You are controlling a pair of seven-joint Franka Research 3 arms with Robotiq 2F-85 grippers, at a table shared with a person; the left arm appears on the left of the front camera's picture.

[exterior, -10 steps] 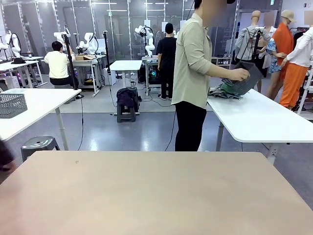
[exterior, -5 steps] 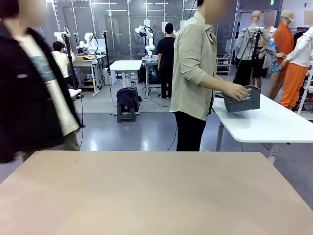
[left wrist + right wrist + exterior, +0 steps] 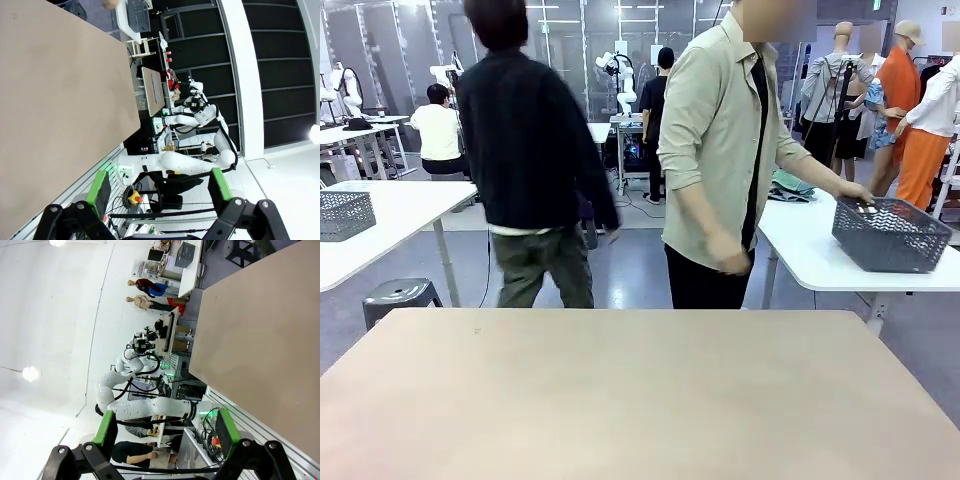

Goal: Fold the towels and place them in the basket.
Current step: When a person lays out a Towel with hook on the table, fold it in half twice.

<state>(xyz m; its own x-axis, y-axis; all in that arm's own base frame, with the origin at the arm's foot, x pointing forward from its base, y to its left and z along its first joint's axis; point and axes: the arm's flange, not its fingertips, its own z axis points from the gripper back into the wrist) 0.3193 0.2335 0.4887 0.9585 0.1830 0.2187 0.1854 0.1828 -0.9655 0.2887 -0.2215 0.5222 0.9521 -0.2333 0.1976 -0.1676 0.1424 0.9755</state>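
Front view shows the basket [image 3: 890, 235] and towels [image 3: 788, 186] on a white side desk [image 3: 840, 262] under a person's hand [image 3: 855, 192], so setup seems in hand: the left gripper [image 3: 160, 186] and right gripper [image 3: 165, 427], both wide open and empty, need towels on the wooden desk [image 3: 620, 400].

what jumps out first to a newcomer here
A person in a beige shirt stands beyond the tan table, one hand on the rim of the grey basket on a white table at right. A green towel lies farther back on it, and a person in black is mid-stride at left.
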